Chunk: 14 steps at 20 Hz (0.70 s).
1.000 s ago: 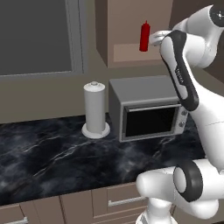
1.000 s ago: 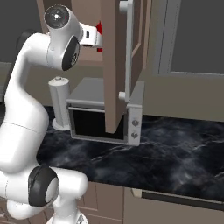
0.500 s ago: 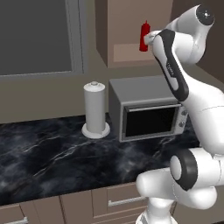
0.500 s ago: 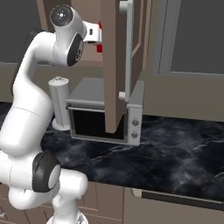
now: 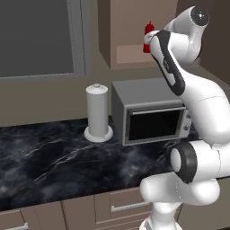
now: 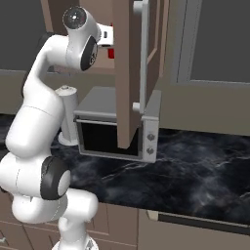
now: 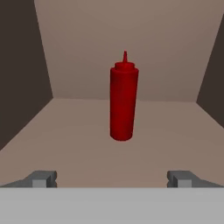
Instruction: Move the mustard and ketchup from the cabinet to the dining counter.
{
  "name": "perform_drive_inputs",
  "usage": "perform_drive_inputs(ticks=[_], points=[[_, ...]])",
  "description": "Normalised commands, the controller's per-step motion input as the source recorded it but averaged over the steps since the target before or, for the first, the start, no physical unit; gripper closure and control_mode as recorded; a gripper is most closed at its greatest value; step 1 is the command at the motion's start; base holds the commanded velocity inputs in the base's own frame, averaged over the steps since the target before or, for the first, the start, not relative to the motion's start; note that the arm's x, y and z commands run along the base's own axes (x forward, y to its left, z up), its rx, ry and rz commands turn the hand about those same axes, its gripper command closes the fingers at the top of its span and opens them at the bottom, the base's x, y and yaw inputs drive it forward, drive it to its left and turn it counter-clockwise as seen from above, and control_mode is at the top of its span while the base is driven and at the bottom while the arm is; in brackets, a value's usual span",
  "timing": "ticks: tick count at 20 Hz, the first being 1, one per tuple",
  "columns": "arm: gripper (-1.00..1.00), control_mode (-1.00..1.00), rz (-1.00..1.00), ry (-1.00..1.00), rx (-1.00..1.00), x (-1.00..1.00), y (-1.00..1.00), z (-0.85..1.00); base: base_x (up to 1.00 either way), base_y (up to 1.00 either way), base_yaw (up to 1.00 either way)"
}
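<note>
The ketchup (image 7: 124, 103) is seen upright on the cabinet (image 7: 109, 43) shelf, roughly centred between the side walls and set well forward of the back panel. It is also glimpsed in the left base view (image 5: 148, 31), partly covered by the arm, and as a red patch in the right base view (image 6: 111, 52) behind the open cabinet door (image 6: 129, 73). No mustard can be made out on the shelf.

The bottle is judged to be light, a plastic squeeze type with smooth, somewhat yielding walls; a firm squeeze could dent it or let it slip. The straight cylindrical body below the shoulder is the best place to be gripped, near mid-height, since the cap and nozzle are too narrow and tapered. As it is tall on a small base, it could be tipped by a nudge from one finger.

The gripper (image 7: 112, 178) is spread to its full width and holds nothing; its tips are short of the bottle, one on either side of its line.

Bare shelf lies all around the bottle, so a straight approach is left open. The shelf's front edge and the side walls bound the reach, and the open door with its long handle (image 6: 143, 58) stands close to the withdrawal path. The microwave (image 5: 152, 112) sits directly below.
</note>
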Motion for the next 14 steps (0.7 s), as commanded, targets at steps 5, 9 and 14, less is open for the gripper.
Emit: perform_drive_inputs(ticks=[5, 9, 14], points=[[-1.00, -1.00, -0.02, 0.00, 0.00, 0.37, -0.03, -0.06, 0.00, 0.00, 0.00], [-1.00, -1.00, -0.01, 0.00, 0.00, 0.34, -0.05, -0.01, 0.00, 0.00, 0.00], [-1.00, -1.00, -0.01, 0.00, 0.00, 0.35, -0.04, 0.00, 0.00, 0.00, 0.00]])
